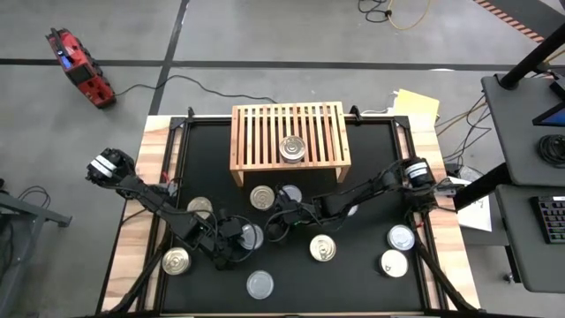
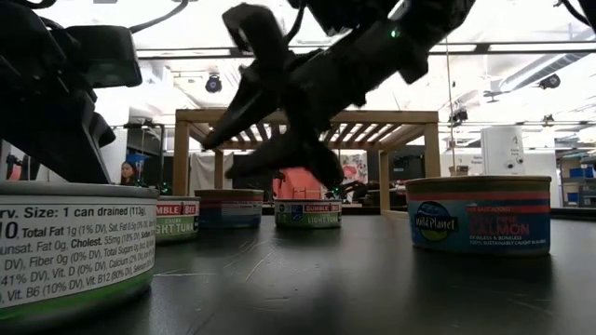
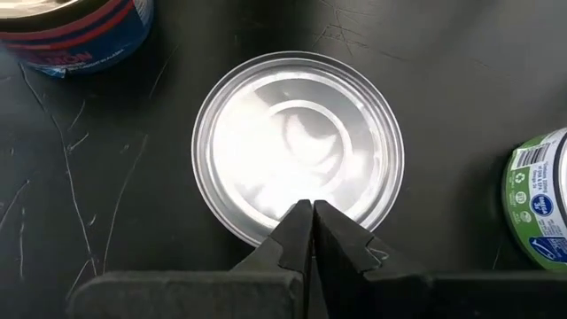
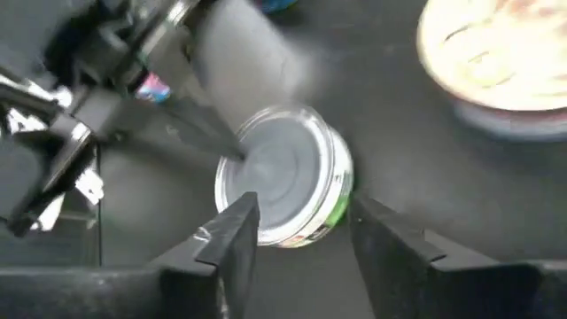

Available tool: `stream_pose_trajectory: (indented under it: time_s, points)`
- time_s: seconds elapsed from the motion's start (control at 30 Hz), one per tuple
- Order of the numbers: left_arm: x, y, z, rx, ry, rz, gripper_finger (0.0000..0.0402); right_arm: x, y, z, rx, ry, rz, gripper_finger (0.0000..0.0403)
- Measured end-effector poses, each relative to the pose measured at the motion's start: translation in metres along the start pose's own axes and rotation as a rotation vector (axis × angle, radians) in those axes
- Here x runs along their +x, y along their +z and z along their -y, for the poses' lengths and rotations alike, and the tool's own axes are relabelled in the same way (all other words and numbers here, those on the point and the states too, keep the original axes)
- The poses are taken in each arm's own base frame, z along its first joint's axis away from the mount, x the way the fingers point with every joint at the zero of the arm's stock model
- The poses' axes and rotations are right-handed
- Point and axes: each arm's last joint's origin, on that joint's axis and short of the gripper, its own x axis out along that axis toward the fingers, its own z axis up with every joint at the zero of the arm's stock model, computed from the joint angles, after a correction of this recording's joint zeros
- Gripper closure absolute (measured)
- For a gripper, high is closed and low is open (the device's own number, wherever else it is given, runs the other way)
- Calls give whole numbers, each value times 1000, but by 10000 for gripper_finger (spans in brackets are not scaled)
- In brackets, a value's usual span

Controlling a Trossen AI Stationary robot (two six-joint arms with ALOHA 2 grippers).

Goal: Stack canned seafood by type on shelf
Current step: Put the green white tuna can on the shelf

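A light-wood slatted shelf (image 1: 287, 132) stands at the table's far middle, with one silver-lidded can (image 1: 293, 148) on its top. Several more cans stand on the black mat. My left gripper (image 3: 312, 208) is shut, with its tips over the silver lid of a green-labelled can (image 1: 252, 236) at the table's middle. My right gripper (image 4: 301, 208) is open and comes at that same can (image 4: 283, 177) from the right. Its fingers stand on either side of the can's near rim. I cannot tell whether they touch it. My left gripper has its shut fingertips (image 4: 232, 152) down on the can's lid, near the rim (image 3: 306, 221). It comes slanting down from the table's left. The can stands flat on the mat.
Two cans (image 1: 261, 197) (image 1: 290, 194) stand just in front of the shelf. Others stand at the left (image 1: 199, 208) (image 1: 177, 261), near edge (image 1: 259, 283), middle (image 1: 322, 248) and right (image 1: 401, 237) (image 1: 394, 263). A red-and-blue can (image 3: 80, 31) is close to my left gripper.
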Motion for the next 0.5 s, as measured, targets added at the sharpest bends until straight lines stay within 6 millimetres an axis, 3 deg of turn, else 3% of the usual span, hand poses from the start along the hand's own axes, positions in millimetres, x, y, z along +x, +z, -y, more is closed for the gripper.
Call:
stream_pose_trajectory:
  time_s: [0.17,0.5]
  points:
    - [1,-6,4,-20,4,15,401,15,-6,3,4,11,-56,208]
    - [-2,-18,12,-61,16,68,401,20,1,1,-6,34,-58,188]
